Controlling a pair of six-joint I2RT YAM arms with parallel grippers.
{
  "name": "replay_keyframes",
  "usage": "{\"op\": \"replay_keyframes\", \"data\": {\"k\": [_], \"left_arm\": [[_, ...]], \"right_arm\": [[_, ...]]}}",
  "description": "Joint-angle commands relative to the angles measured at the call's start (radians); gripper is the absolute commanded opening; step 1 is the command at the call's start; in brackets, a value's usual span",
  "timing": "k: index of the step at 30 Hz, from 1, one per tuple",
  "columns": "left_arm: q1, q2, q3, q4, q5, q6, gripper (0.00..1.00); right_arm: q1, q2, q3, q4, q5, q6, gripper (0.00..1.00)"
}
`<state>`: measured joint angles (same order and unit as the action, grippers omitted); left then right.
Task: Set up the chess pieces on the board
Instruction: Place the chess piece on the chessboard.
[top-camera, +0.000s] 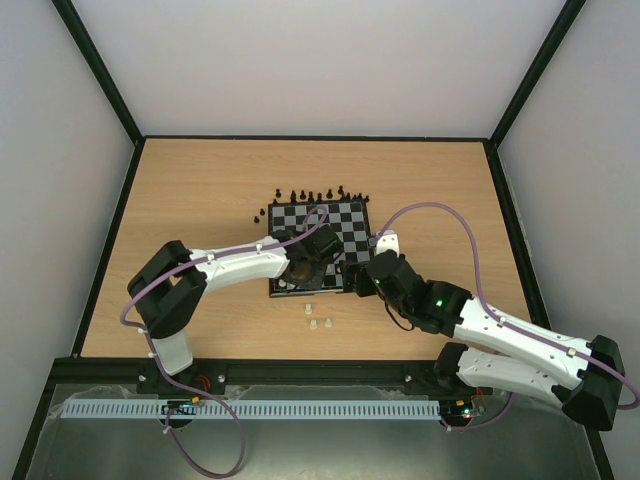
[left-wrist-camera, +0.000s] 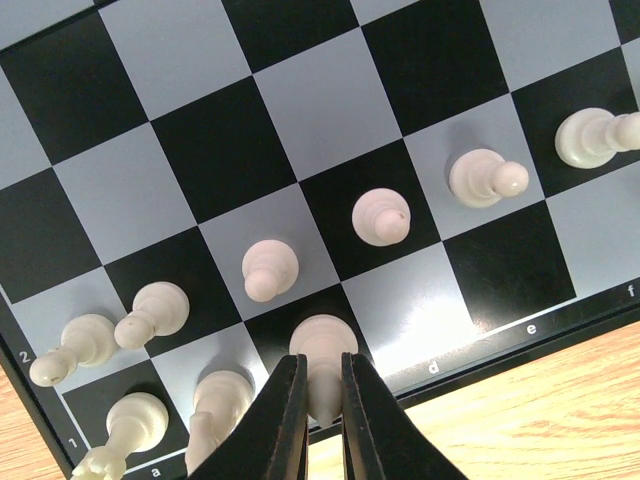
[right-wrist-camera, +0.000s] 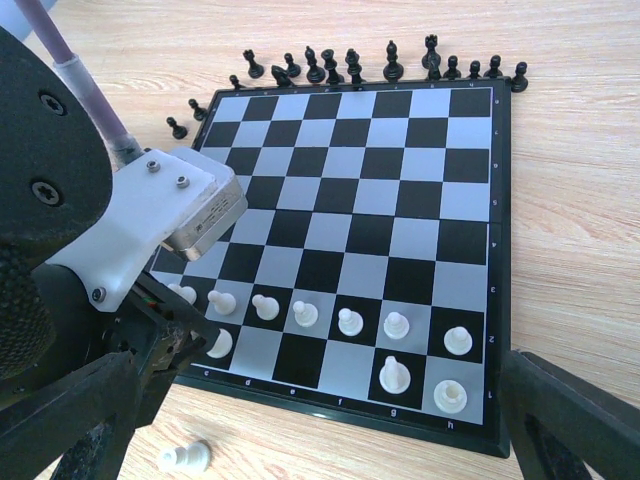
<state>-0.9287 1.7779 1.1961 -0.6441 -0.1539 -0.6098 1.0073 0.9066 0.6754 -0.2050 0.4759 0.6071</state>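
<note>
Pinching a whitish-cream chess piece (left-wrist-camera: 322, 348) on the edge row of the black-and-silver checked chessboard (left-wrist-camera: 330, 100), the left jaws are closed. The right jaws gape wide, holding nothing.

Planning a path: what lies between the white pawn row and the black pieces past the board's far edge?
Only bare squares of the board, seen in the right wrist view.

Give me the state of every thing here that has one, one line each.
Board, lying flat, far rows bare.
Left claw, shut on a white piece over the near row.
Right claw, open, holding nothing.
White pieces on the board, standing.
Black pieces, off the board, along its far edge.
Loose white pieces, standing on the table.
</note>
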Motion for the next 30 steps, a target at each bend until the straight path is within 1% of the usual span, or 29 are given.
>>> {"op": "replay_keyframes", "data": {"k": [1, 9, 13, 16, 22, 28, 30], "left_arm": [[0.01, -0.014, -0.03, -0.048, -0.003, -0.001, 0.08], [0.011, -0.022, -0.035, -0.046, -0.002, -0.002, 0.1], [0.011, -0.018, -0.035, -0.04, 0.006, -0.001, 0.15], [0.011, -0.02, -0.034, -0.037, 0.007, -0.002, 0.21], [0.011, -0.028, -0.026, -0.032, 0.006, -0.002, 0.25], [0.009, -0.052, -0.011, -0.021, 0.022, 0.0, 0.26], [0.007, -0.065, -0.002, -0.017, 0.025, 0.001, 0.29]], "right_arm": [[-0.002, 0.007, -0.004, -0.007, 0.007, 0.005, 0.99], [-0.002, 0.009, -0.003, -0.007, 0.007, 0.005, 0.98], [-0.002, 0.009, -0.002, -0.007, 0.007, 0.005, 0.99], [-0.002, 0.009, -0.002, -0.007, 0.007, 0.004, 0.99], [-0.002, 0.009, -0.002, -0.008, 0.006, 0.003, 0.99], [-0.003, 0.007, -0.003, -0.008, 0.004, 0.003, 0.99], [-0.002, 0.005, -0.002, -0.008, 0.004, 0.003, 0.99]]}}
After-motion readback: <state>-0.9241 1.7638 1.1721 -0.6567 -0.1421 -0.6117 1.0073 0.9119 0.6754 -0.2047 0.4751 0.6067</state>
